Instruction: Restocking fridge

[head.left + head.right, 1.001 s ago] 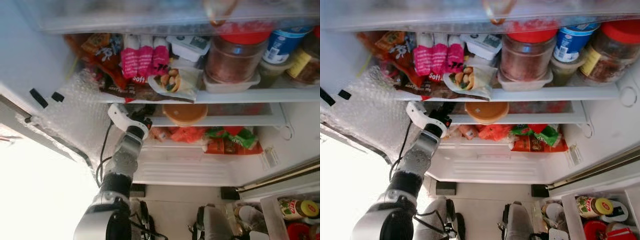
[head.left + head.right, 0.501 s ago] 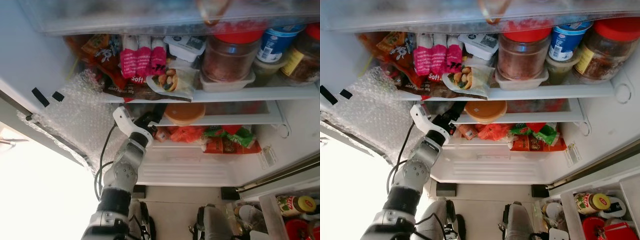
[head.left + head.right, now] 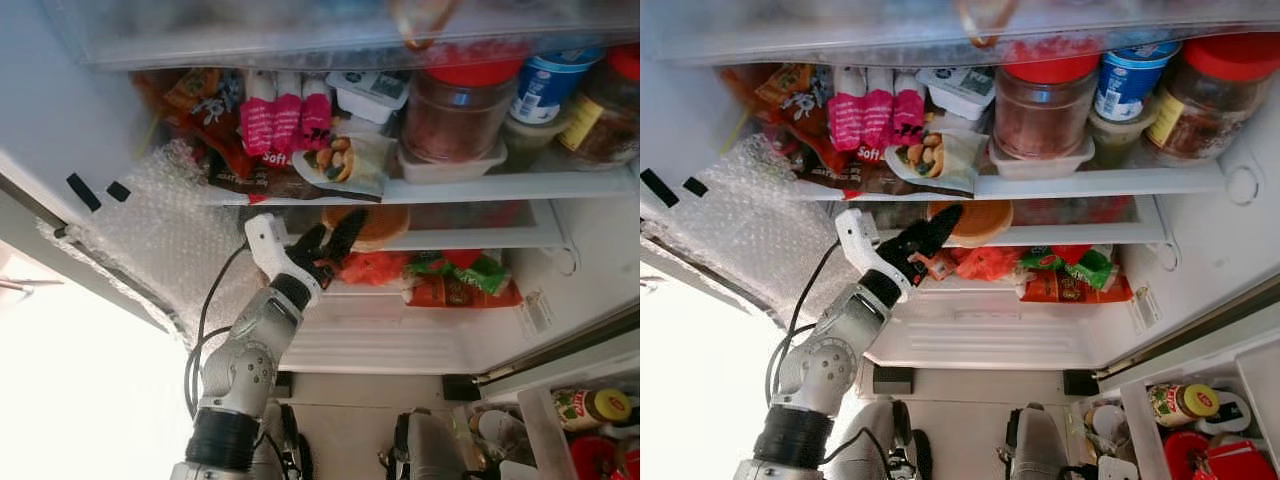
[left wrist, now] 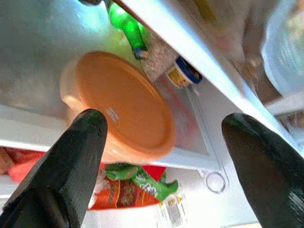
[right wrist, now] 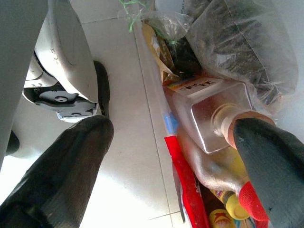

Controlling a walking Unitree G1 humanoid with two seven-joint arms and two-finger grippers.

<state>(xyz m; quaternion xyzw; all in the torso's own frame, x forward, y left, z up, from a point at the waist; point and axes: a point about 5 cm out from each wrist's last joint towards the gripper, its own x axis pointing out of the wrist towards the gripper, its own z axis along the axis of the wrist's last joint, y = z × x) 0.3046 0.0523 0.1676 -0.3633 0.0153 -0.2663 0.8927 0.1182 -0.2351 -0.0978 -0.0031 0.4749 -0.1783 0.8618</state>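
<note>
my left jaws [image 3: 335,238] have pushed up, gaping and empty, toward the orange tub [image 4: 124,105] at twelve o'clock, ready to shift it.

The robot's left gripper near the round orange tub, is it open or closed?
Open. In the left wrist view its two black fingers stand wide apart, with the round orange-lidded tub between them, untouched. The left gripper has reached the fridge's middle shelf.

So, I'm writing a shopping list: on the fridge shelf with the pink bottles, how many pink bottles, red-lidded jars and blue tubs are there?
Pink bottles: 3
Red-lidded jars: 2
Blue tubs: 1
Total: 6
</note>
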